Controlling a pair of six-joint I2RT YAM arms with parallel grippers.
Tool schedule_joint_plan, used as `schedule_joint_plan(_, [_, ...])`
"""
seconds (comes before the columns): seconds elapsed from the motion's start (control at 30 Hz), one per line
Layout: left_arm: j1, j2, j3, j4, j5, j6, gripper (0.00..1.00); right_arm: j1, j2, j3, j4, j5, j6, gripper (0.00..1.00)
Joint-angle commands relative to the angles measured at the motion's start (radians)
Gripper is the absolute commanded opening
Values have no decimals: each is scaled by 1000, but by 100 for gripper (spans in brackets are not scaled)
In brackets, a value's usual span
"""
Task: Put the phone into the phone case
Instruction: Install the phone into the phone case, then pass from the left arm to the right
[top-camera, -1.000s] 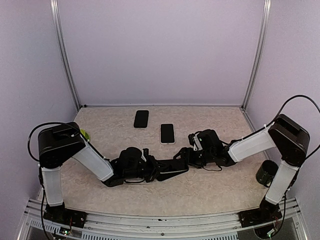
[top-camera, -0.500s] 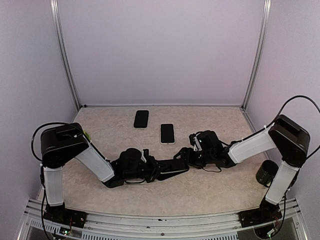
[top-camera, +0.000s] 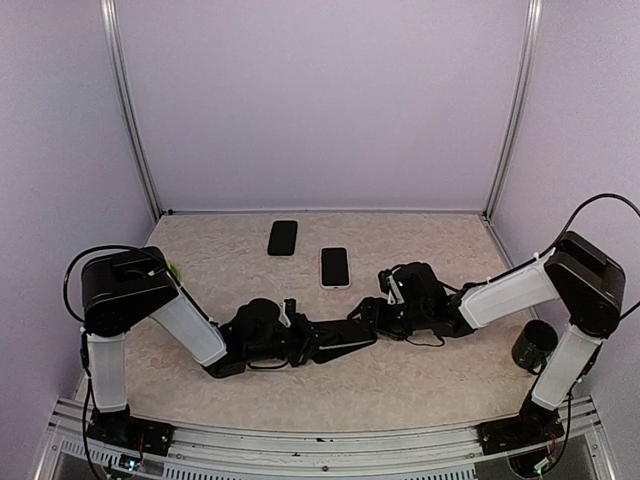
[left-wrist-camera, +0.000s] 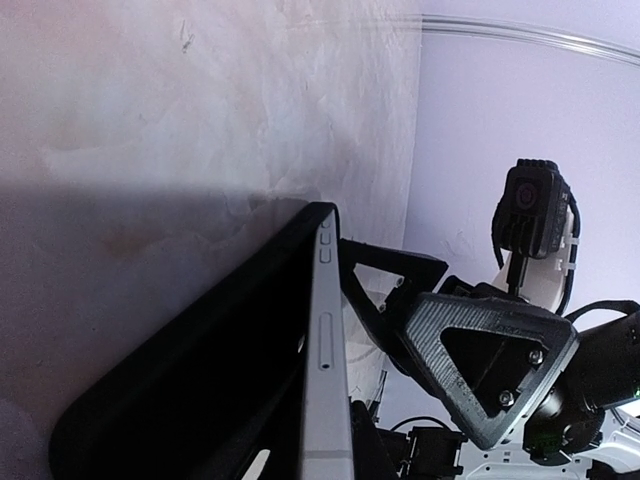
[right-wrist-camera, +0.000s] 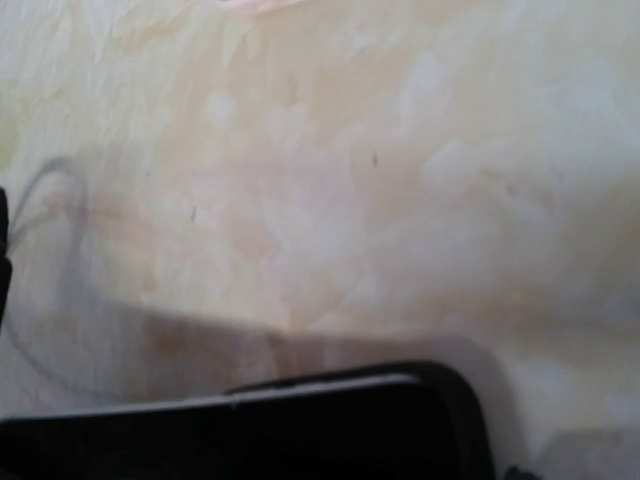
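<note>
Where black case meets it — phone edge silver, slim.

Counter was beige with a mottled stone look. Two spare phones lay flat toward the back edge, apart from each other. The black one was nearer the back, the white-rimmed one just in front and to its right. A black cup stood by the right edge, toward the front corner. Lilac walls, metal posts at both back corners.
</note>
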Motion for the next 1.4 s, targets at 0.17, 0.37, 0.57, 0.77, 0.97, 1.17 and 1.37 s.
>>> schedule_joint_plan(0.17, [-1, -17, -56, 117, -4, 60, 0, 3, -100, 2, -87, -52, -37, 77])
schedule_joint_plan(0.37, [-2, -14, -61, 191, 22, 84, 0, -58, -127, -9, -127, -97, -80, 77])
schedule_joint_plan(0.57, [-3, -15, -61, 252, 55, 115, 0, -106, -124, -4, -143, -201, -148, 77])
schedule_joint_plan(0.77, [-6, -4, -57, 322, 92, 132, 0, -125, -114, 9, -155, -297, -207, 77])
schedule_joint_plan(0.97, [-8, 6, -52, 365, 116, 139, 0, -129, -91, 9, -115, -389, -217, 77])
schedule_joint_plan(1.17, [-13, 6, -38, 378, 143, 157, 0, -130, -63, -3, -17, -515, -194, 75])
schedule_joint_plan(1.37, [-14, 12, -26, 387, 178, 170, 0, -129, -59, -11, 26, -598, -195, 74])
